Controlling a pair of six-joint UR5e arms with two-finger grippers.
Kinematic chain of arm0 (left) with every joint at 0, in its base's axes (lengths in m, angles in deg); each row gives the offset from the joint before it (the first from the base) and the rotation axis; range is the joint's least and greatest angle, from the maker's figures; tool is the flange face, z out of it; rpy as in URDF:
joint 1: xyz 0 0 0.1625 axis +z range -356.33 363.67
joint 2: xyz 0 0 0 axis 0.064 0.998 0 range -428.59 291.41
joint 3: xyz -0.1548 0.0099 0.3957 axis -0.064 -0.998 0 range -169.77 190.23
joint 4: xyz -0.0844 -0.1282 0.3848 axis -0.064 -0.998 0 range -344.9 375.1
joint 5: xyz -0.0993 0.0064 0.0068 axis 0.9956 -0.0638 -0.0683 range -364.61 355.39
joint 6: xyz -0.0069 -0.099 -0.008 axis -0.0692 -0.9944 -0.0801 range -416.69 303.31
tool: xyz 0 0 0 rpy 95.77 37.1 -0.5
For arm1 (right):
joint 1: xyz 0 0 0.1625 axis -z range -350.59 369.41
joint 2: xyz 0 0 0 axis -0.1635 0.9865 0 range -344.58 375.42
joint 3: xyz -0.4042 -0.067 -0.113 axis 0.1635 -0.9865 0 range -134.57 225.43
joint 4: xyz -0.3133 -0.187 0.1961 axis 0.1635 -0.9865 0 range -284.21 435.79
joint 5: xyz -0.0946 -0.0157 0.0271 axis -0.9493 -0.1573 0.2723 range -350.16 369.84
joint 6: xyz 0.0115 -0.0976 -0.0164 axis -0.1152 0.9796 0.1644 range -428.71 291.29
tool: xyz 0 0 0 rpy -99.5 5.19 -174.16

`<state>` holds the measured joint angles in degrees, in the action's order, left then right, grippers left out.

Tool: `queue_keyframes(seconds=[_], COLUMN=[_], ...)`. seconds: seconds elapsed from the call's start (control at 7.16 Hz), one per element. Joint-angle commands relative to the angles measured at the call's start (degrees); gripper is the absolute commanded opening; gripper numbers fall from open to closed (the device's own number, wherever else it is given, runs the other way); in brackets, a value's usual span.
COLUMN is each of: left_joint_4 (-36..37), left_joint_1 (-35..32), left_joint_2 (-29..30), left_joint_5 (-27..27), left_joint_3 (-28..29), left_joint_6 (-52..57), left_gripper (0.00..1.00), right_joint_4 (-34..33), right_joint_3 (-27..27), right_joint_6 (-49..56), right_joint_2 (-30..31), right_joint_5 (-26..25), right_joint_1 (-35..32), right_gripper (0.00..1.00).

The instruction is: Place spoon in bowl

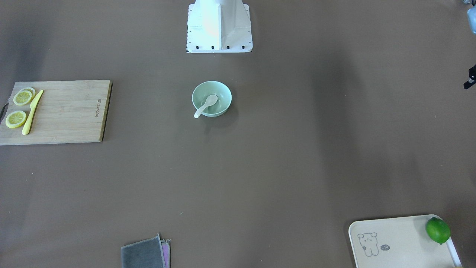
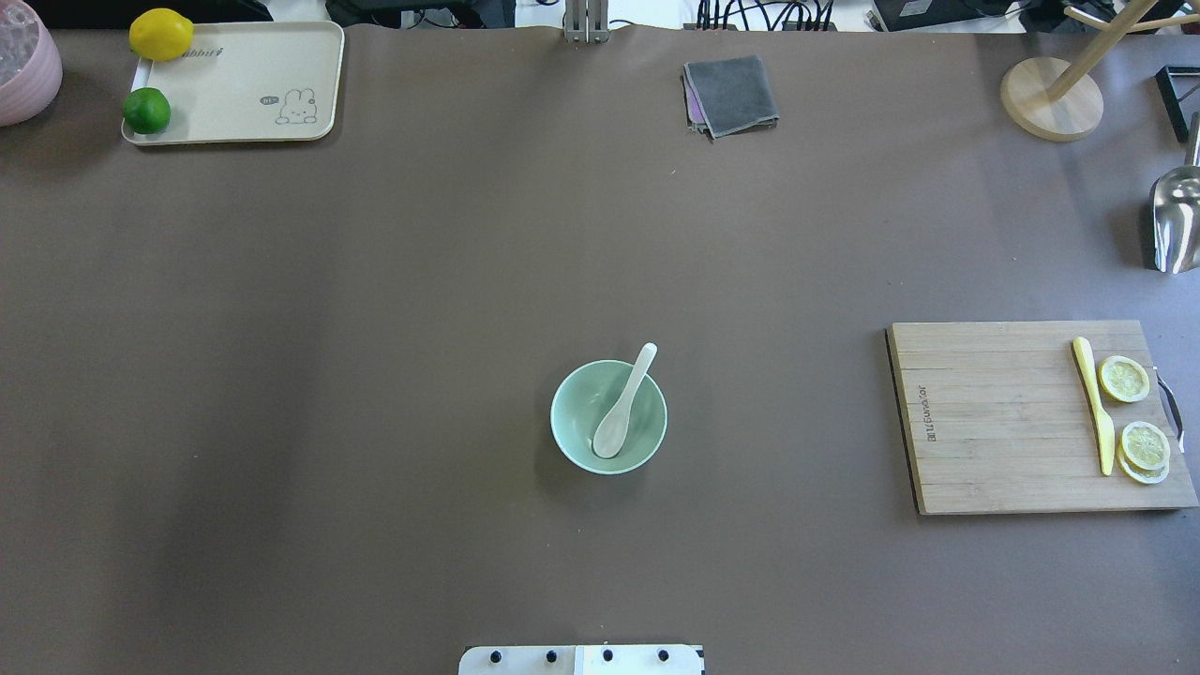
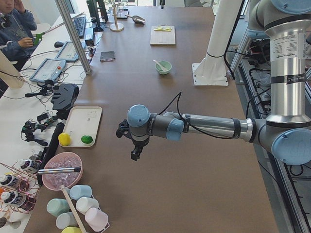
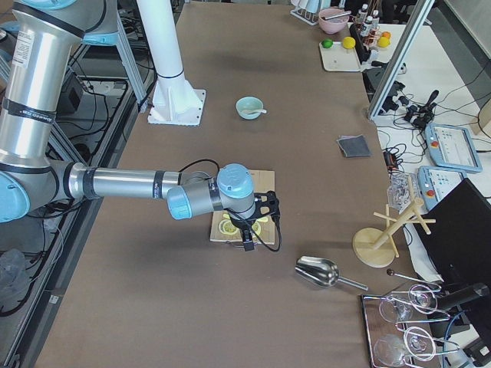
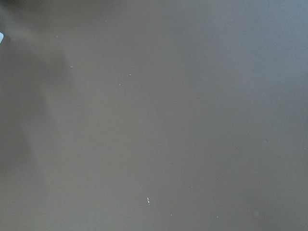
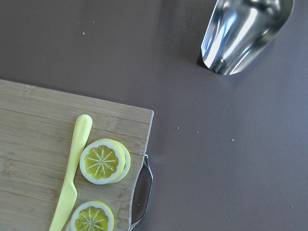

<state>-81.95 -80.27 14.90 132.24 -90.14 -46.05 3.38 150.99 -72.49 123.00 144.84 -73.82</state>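
Note:
The white spoon [image 2: 623,403] lies in the mint-green bowl [image 2: 572,412] at the table's middle, scoop down inside and handle leaning out over the rim. Both also show in the front view, spoon [image 1: 205,106] and bowl [image 1: 223,93]. My left gripper [image 3: 135,154] shows only in the exterior left view, above bare table far from the bowl [image 3: 164,68]; it is open. My right gripper [image 4: 248,245] shows only in the exterior right view, over the cutting board's far end; it is open.
A wooden cutting board [image 2: 994,422] with a yellow knife [image 2: 1092,403] and lemon slices lies on the right. A metal scoop [image 2: 1177,220], a grey cloth [image 2: 731,94] and a cream tray [image 2: 244,84] with a lime and a lemon lie along the far side.

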Motion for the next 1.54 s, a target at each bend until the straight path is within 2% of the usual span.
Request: queue_keyframes(seconds=[0.0,0.28,0.42,0.56,0.7,1.26,1.4], left_joint_4=[-0.2,-0.5,-4.6,-13.3,-17.6,-18.4,-18.4], left_joint_1=[0.0,0.1,0.9,1.2,1.4,1.4,1.4], left_joint_2=[0.0,-0.2,0.0,0.0,-0.1,-0.9,-2.5], left_joint_5=[0.0,-0.1,-0.2,-0.2,-0.4,0.2,0.3], left_joint_3=[0.0,0.9,4.2,8.1,9.5,8.8,6.8], left_joint_6=[0.0,-0.2,-0.4,-3.7,-8.7,-9.5,-9.5], left_gripper=[0.98,0.98,0.98,0.98,0.98,0.98,0.98], right_joint_4=[0.0,0.0,0.1,0.0,0.0,0.1,0.1], right_joint_3=[0.0,0.1,0.1,0.1,0.2,0.5,0.4], right_joint_6=[0.0,-0.1,-0.2,-0.2,-0.2,-0.1,-0.1], right_joint_2=[0.0,0.0,0.1,0.0,0.1,-0.1,-0.6], right_joint_5=[0.0,0.0,0.0,0.1,0.1,1.7,1.7], right_joint_1=[0.0,0.0,0.0,0.0,0.0,0.0,-0.1], right_gripper=[1.0,1.0,1.0,1.0,1.0,1.0,1.0])
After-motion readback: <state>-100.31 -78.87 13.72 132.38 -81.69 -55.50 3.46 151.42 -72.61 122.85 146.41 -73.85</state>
